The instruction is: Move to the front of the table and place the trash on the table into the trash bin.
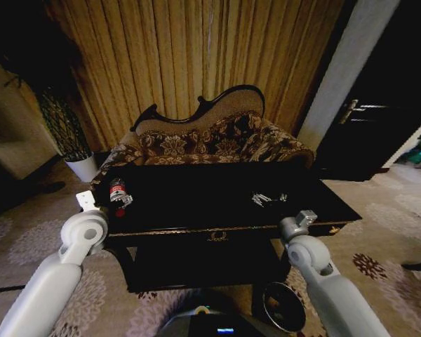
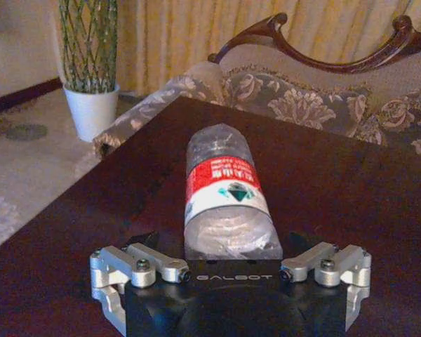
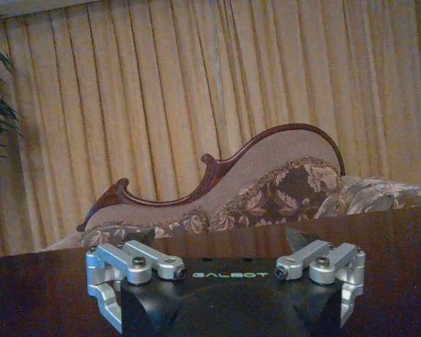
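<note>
The black table point(image 1: 196, 196) stands right before me. At its left end lies the trash bottle point(image 1: 117, 191), clear plastic with a red label. In the left wrist view the bottle point(image 2: 224, 196) points away from my left gripper point(image 2: 224, 242), its near end between the open fingers, with small gaps on both sides. In the head view, that left gripper point(image 1: 105, 202) sits over the table's left end, at the bottle. My right gripper point(image 1: 305, 217) hovers open and bare over the table top, right of centre. The dark trash bin point(image 1: 284, 307) stands on the floor, lower right.
A patterned sofa point(image 1: 210, 140) with a curved dark frame runs behind the table, curtains beyond it. A white plant pot point(image 1: 83, 167) stands on the carpet at the far left. A dark door is at the far right.
</note>
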